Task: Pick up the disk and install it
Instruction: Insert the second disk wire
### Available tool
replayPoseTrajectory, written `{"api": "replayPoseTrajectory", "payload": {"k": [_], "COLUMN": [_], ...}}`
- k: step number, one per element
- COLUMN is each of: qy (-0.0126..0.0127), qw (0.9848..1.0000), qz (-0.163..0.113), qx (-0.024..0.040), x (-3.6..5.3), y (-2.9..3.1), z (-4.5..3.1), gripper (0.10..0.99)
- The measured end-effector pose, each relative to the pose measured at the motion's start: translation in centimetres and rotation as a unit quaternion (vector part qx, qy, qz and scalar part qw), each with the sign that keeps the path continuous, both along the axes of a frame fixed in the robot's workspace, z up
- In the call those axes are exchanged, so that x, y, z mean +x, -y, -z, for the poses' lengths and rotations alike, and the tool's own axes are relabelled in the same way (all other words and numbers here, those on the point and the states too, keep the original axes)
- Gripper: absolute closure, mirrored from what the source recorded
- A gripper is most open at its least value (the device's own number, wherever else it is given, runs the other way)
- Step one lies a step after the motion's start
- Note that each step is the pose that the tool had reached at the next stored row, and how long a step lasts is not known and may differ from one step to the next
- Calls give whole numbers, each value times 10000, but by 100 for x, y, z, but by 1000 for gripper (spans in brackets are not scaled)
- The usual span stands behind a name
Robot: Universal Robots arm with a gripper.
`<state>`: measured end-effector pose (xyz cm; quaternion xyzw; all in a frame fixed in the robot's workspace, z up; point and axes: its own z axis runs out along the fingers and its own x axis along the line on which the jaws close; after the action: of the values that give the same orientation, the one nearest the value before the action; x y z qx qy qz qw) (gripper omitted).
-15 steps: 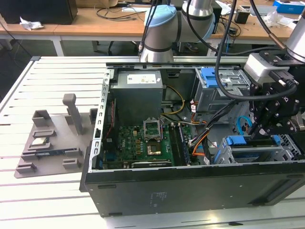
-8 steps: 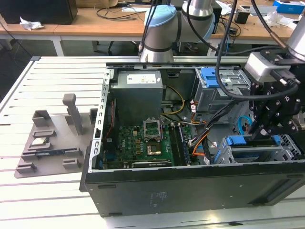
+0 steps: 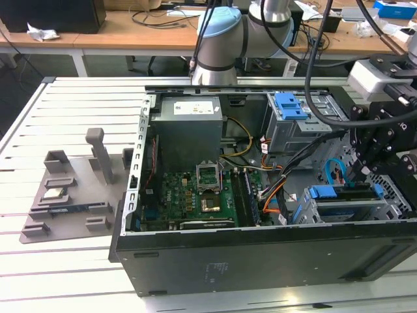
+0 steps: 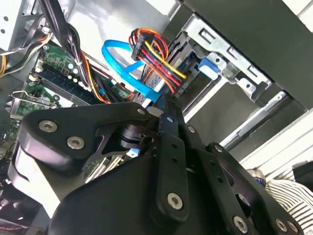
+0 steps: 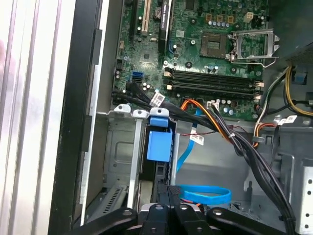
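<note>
Open computer case (image 3: 260,251) lying on its side on the slatted white desk (image 3: 78,98), side panel off. Bare slats to the exterior view's left of the case, broken only by a grey parts tray (image 3: 65,195) set well apart from the work. Plenty of room above the case. Far less inside, near its wall on the exterior view's right.

Within the case: grey power-supply box (image 3: 189,127) at the far side, green motherboard (image 3: 195,195) below it, a bundle of black, orange and yellow wires (image 3: 280,179) running across the middle. Grey drive cage with a blue latch (image 3: 290,104) at the far corner. A second metal cage (image 3: 384,208) at the near corner on the exterior view's right, hard against the case rim. Standing on edge in that cage, the disk (image 3: 342,189), its top edge and blue rail ends above the cage top. In the first wrist view, seen as a dark strip (image 5: 160,176) in the slot beneath a blue plastic tab (image 5: 159,144), between sheet-metal walls (image 5: 117,147). Looped just beside the slot, a flat blue cable (image 5: 205,194), close to the black linkage.

Directly over the cage, the pincer (image 3: 362,179), pointing down into the case. Drawn narrow (image 5: 167,192), pinching the top edge of the disk. From behind the linkage in the second wrist view (image 4: 168,115), tips meeting near the blue cable and a red-and-yellow connector bundle (image 4: 156,58).
</note>
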<state>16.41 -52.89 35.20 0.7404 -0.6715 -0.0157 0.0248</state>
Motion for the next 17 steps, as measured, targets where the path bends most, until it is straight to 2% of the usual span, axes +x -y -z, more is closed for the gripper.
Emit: {"api": "replayPoseTrajectory", "payload": {"k": [1,3,10,13,14,16,17], "qy": [-15,-24,-41,-42,-42,-42,-42], "qw": [10000,10000,10000,10000,10000,10000,10000], "qz": [0,0,0,0,0,0,0], "qx": [0,-1,-4,2,11,0,0], "x": [12,13,13,13,13,13,13], "y": [9,22,25,24,25,25,25], "z": [17,42,116,111,56,-129,-175], "gripper": [980,980,980,980,980,980,980]}}
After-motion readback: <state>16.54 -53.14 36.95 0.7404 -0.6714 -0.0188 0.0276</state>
